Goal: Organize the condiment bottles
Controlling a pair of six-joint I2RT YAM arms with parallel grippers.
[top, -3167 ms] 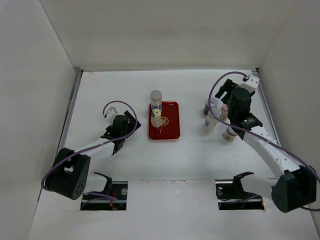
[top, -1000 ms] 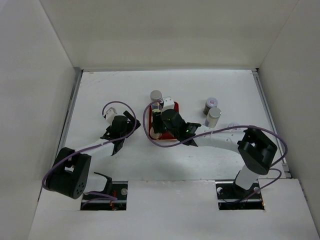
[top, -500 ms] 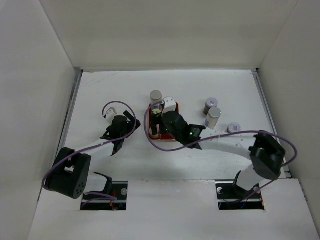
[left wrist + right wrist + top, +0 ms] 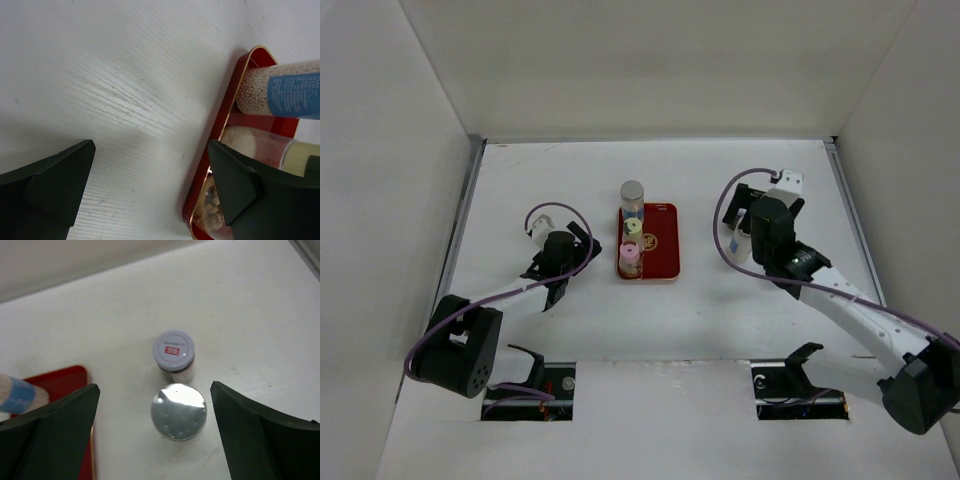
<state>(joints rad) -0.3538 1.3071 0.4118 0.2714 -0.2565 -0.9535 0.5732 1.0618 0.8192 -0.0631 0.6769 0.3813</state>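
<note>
Where the tray [image 4: 663,250] sits: three jars [image 4: 633,229] line its left edge.
Right gripper [image 4: 154,386]: wide, empty, above two loose jars [image 4: 178,410].
Left gripper [image 4: 150,145]: wide, empty, near tray's left rim.

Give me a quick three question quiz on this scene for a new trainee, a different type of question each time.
1. How many bottles stand in the tray?
2. True or false: the right gripper has its jaws shut on a bottle.
3. Which cap colour sits at the tray's near end? A grey, B pink, C yellow.
Key: 1. Three. 2. False, the jaws are open. 3. B.
</note>
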